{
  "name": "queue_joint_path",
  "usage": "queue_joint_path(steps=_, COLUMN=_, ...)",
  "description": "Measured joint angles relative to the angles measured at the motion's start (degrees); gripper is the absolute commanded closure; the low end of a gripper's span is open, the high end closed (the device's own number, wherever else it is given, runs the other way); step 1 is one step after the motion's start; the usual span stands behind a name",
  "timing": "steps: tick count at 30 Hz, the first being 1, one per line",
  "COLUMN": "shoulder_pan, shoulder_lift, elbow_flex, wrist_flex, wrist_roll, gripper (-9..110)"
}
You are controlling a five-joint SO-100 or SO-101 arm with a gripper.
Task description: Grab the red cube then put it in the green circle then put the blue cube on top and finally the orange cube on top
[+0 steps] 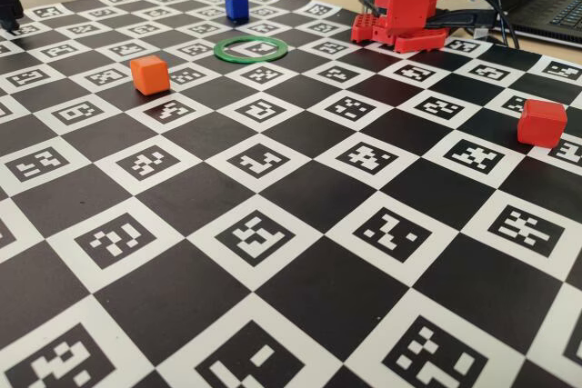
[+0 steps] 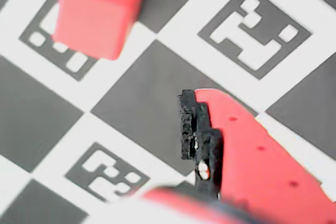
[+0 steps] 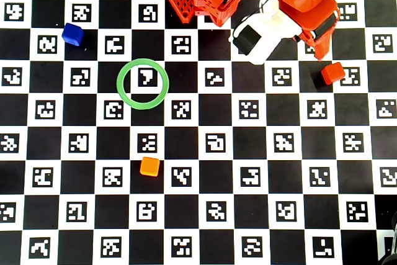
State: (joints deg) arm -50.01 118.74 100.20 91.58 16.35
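Red cube [image 3: 333, 73] sits untouched on the checkered mat [image 3: 198, 153], right side in the overhead view, well apart from the green circle [image 3: 142, 84] (empty). Step one, reach phase: gripper [image 2: 191, 124] hovers near it, carrying nothing; jaw opening can't be told. Next: centre over cube, descend, close.

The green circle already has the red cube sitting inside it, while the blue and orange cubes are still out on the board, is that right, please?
Not quite: the green circle is empty. The overhead view shows the red cube lying far to the ring's right, near the arm. The blue cube and the orange cube are indeed still out on the board.
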Motion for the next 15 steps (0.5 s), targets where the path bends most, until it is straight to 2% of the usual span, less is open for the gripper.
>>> queue_joint_path(steps=9, shoulder_pan=-7.65, shoulder_lift=-7.12, elbow_flex=-3.52, wrist_flex=-0.70, wrist_roll=15.64, gripper=59)
queue_joint_path(steps=15, shoulder_pan=-9.23, shoulder_lift=-17.05, elbow_flex=-9.76, wrist_flex=-1.93, wrist_roll=20.04, gripper=54)
